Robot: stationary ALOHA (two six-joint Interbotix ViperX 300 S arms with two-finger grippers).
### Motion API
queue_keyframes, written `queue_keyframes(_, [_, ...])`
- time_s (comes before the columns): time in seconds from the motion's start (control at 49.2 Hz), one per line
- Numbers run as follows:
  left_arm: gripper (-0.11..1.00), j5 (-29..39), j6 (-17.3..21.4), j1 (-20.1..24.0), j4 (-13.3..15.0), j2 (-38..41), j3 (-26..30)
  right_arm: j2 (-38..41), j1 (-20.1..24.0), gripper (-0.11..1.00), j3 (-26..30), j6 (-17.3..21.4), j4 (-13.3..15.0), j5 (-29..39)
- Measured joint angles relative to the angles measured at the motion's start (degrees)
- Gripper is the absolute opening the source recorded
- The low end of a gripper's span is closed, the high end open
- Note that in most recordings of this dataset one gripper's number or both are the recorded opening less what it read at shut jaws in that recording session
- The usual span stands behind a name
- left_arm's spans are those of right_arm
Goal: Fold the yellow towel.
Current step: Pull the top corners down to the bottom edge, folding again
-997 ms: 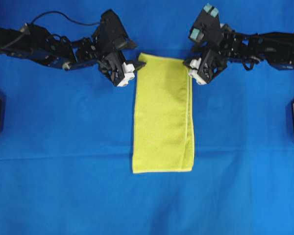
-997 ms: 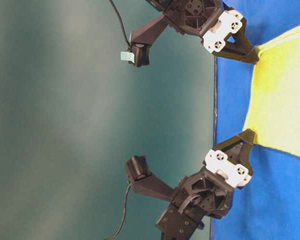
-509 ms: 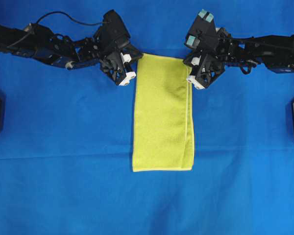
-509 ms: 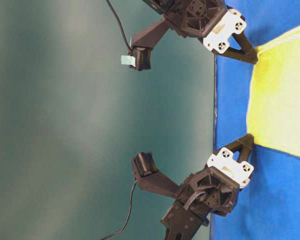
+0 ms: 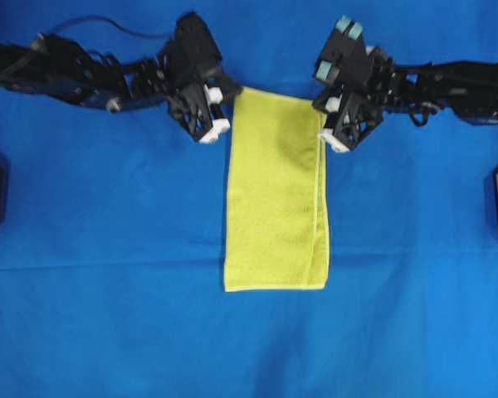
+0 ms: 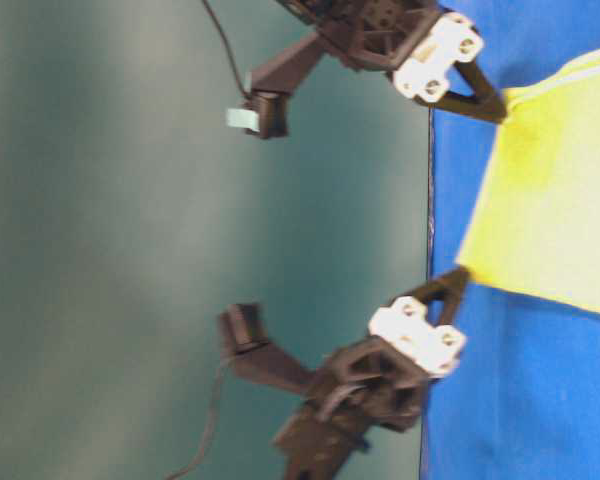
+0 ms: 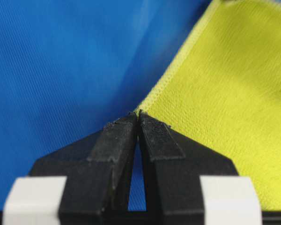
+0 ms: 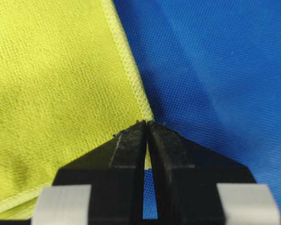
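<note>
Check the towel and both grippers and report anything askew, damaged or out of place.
Nothing stands out. The yellow towel lies folded in a neat, straight strip on the blue cloth, with no tears or stains visible. The left gripper and right gripper are each shut on a far corner of it.

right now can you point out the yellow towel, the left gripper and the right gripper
yellow towel [image 5: 275,199], overhead view, middle of the folded cloth
left gripper [image 7: 138,117], left wrist view, shut fingertips pinching a towel corner
right gripper [image 8: 146,125], right wrist view, shut fingertips pinching the other far corner
</note>
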State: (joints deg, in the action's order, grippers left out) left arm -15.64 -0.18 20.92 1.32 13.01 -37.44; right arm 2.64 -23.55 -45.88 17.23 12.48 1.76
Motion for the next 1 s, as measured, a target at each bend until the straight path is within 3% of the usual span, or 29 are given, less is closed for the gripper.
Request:
queue_keyframes(0.142, [0.02,0.79,1.76,0.00,0.00,-1.93,-0.53,-1.49,0.00,0.03,-0.18,0.18,0.00,0.62])
queue_keyframes(0.631, [0.02,3.25,2.20,-0.88,0.00,-4.75,-1.93,-5.01,1.58,0.03,-0.26,0.53,-0.09,2.64])
queue_keyframes(0.814, [0.02,7.65,2.11,-4.39,0.00,-8.53,-2.55,-9.76,6.42,0.03,-0.70,0.70,-1.05,6.68])
queue_keyframes(0.997, [0.02,11.16,1.58,-10.99,0.00,-10.11,-3.78,-12.74,15.21,0.03,-1.32,2.02,-4.04,8.53])
